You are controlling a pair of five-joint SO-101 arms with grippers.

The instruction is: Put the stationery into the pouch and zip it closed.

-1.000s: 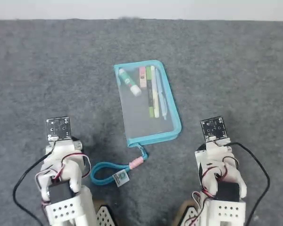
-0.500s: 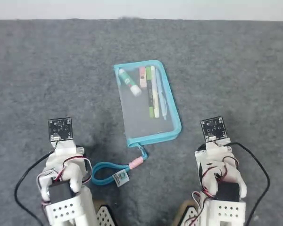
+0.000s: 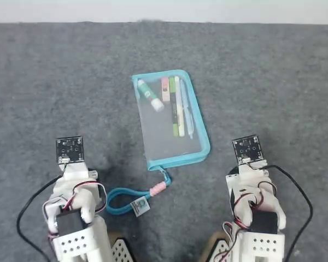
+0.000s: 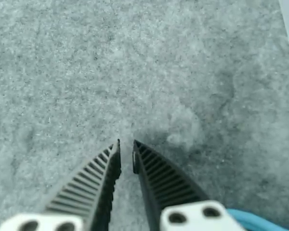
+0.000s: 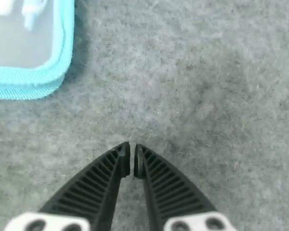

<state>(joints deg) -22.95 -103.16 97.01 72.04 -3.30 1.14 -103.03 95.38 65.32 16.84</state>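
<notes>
Turquoise-edged clear pouch (image 3: pixel 172 123), stationery (image 3: pixel 172 103) inside.

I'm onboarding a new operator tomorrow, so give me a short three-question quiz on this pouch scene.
1. True or false: the left hand is gripping the wrist strap.
2. Pick one. The stationery lies: A) loose beside the pouch; B) inside the pouch; C) in the right hand.
3. Fill in: a teal corner of the pouch appears in the ____ wrist view.

Key: 1 false, as the left hand is shut on nothing; 2 B; 3 right.
</notes>
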